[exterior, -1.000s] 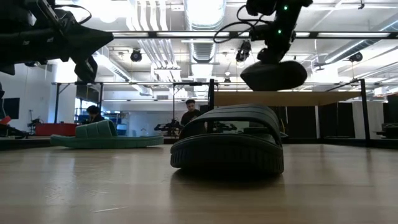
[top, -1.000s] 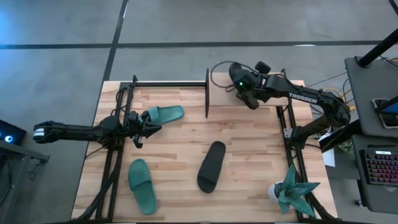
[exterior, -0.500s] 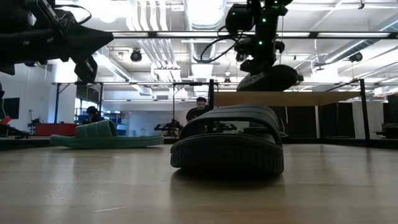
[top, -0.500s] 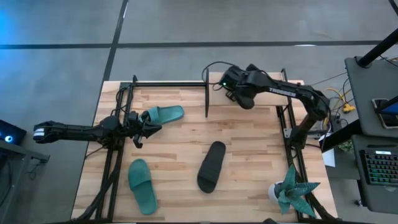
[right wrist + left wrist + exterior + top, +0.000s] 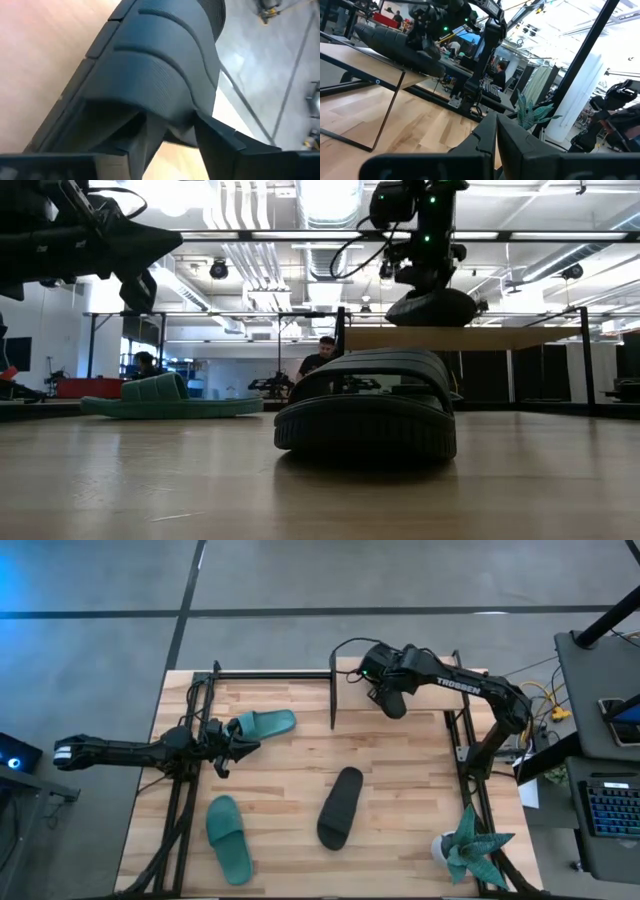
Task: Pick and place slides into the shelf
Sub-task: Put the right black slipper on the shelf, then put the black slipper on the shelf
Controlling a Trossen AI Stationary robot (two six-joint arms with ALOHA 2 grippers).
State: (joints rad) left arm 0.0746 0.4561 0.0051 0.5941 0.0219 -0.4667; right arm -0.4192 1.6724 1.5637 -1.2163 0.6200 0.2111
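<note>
Wooden butcher-block counter [image 5: 290, 765], with the right hand [image 5: 388, 690] letting go of a matte black slide [image 5: 391, 700] on the small plywood-topped, black-framed shelf [image 5: 470, 338] at the far edge.

Its fingers [image 5: 212, 145] are opening around that slide's ribbed strap, the sole touching the top board in the low view. A second matte black slide [image 5: 340, 807] lies on the counter near the middle. One teal-green slide [image 5: 264, 723] lies toward the far left, just beside the left hand [image 5: 240, 743], whose fingers [image 5: 485, 142] are pressed together, holding nothing. Another teal-green slide [image 5: 229, 837] lies at the near left. A teal spiky plant [image 5: 470, 845] stands at the near right corner.
</note>
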